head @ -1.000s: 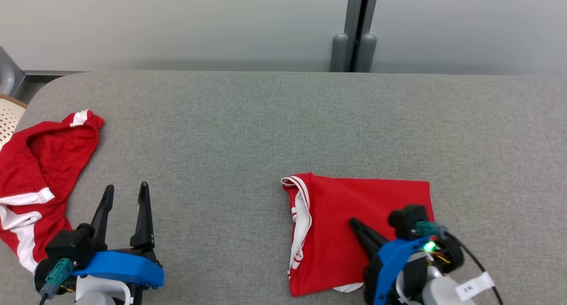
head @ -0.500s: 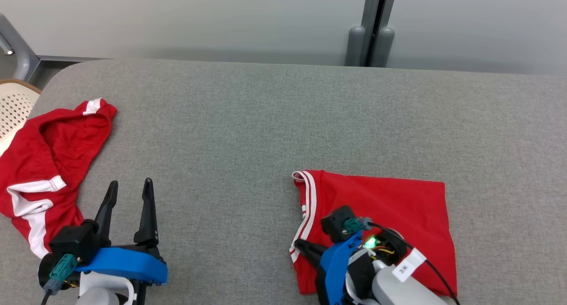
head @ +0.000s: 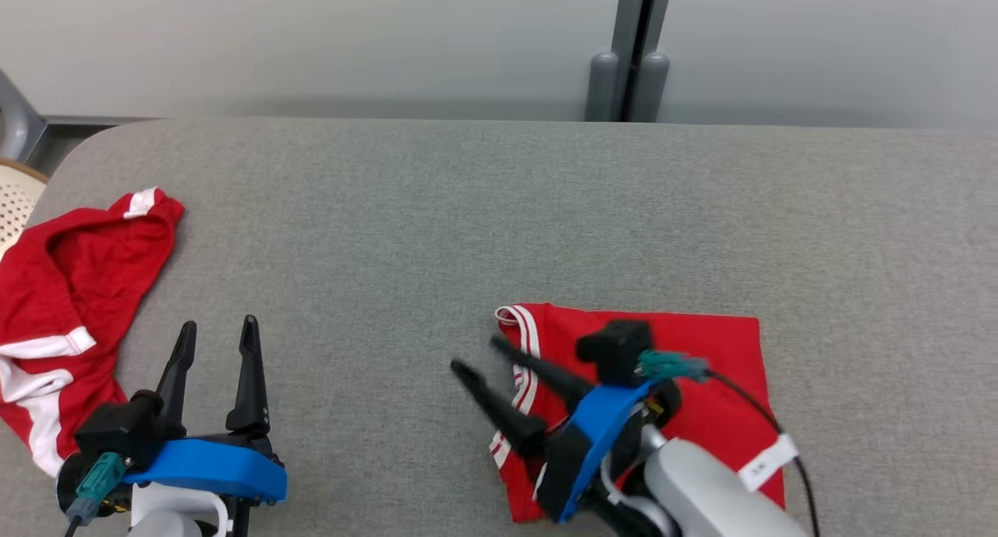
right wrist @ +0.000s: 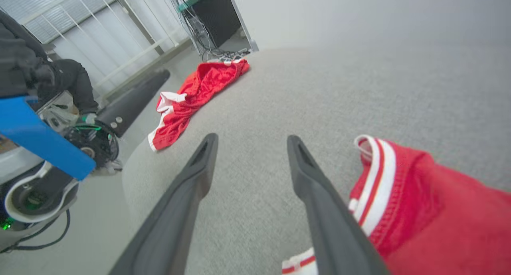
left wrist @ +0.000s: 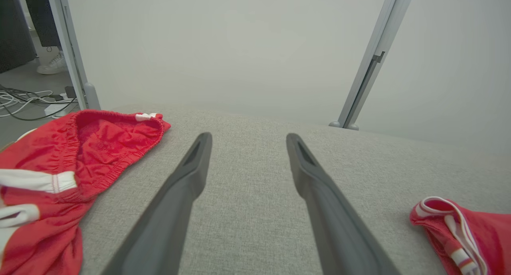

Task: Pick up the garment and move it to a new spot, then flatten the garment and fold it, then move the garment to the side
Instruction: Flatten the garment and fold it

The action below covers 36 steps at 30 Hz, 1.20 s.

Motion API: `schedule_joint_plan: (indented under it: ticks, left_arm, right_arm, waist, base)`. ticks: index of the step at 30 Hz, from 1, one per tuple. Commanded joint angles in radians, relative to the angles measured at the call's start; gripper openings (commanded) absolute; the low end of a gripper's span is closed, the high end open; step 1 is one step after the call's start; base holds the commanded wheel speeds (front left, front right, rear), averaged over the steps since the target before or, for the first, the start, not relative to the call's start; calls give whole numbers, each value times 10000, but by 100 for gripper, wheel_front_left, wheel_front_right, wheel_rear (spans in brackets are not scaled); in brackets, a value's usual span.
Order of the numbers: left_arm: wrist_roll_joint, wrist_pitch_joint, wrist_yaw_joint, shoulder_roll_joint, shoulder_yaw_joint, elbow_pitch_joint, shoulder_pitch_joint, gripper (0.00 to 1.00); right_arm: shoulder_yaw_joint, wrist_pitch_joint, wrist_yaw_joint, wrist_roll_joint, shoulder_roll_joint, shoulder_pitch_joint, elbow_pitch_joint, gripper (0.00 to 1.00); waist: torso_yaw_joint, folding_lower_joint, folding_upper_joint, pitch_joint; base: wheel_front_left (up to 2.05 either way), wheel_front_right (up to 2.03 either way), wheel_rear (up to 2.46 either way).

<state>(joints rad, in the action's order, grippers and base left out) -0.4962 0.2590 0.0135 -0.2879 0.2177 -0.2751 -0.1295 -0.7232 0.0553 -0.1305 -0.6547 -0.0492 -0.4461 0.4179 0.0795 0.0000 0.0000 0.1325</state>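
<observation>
Garment (head: 725, 338) lies folded, bare table (head: 468, 210) beyond its far edge; left jaws apart, right jaws apart over its striped edge.

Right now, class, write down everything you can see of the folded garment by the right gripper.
The folded garment is red cloth, folded into a rough rectangle, with a red-and-white striped band along its left edge and some white showing at the near corner. It lies flat on the grey table, front right of the robot. The right gripper reaches over its left edge, fingers apart, gripping nothing; whether a finger brushes the cloth cannot be told.
</observation>
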Motion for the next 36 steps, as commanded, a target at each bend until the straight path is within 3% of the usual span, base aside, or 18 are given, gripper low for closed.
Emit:
schedule_joint_plan:
  ticks: [1, 6, 12, 19, 26, 36]
  left_arm:
    - [-14, 46, 74, -58, -62, 66, 95, 100]
    - [-27, 49, 153, -89, -101, 164, 316, 100]
    - [-76, -12, 219, -159, -81, 274, 563, 100]
    - [-117, -88, 291, -186, -40, 267, 835, 100]
    - [-190, -174, 268, -183, 95, 178, 1015, 100]
    - [-154, -273, 242, -234, 255, 102, 813, 100]
  right_arm:
    - [566, -508, -5, 238, -35, 109, -252, 100]
    - [2433, -1119, -5, 1592, -29, 869, -898, 100]
    - [4927, -785, -5, 3297, -25, 2184, -2201, 100]
    - [7039, -55, -5, 4394, -13, 3194, -3333, 100]
    - [7930, 643, -5, 4868, -15, 3732, -3839, 100]
    - [7886, 685, -5, 4770, -16, 3895, -3467, 100]
  waist:
    - [-203, 0, 0, -157]
    - [-539, 0, 0, -439]
    - [-831, 0, 0, -726]
    - [-1066, 0, 0, -948]
    - [-1288, 0, 0, -1132]
    - [-1344, 0, 0, -1263]
  base:
    - [0, 0, 0]
    - [0, 0, 0]
    - [0, 0, 0]
    - [0, 0, 0]
    - [0, 0, 0]
    - [0, 0, 0]
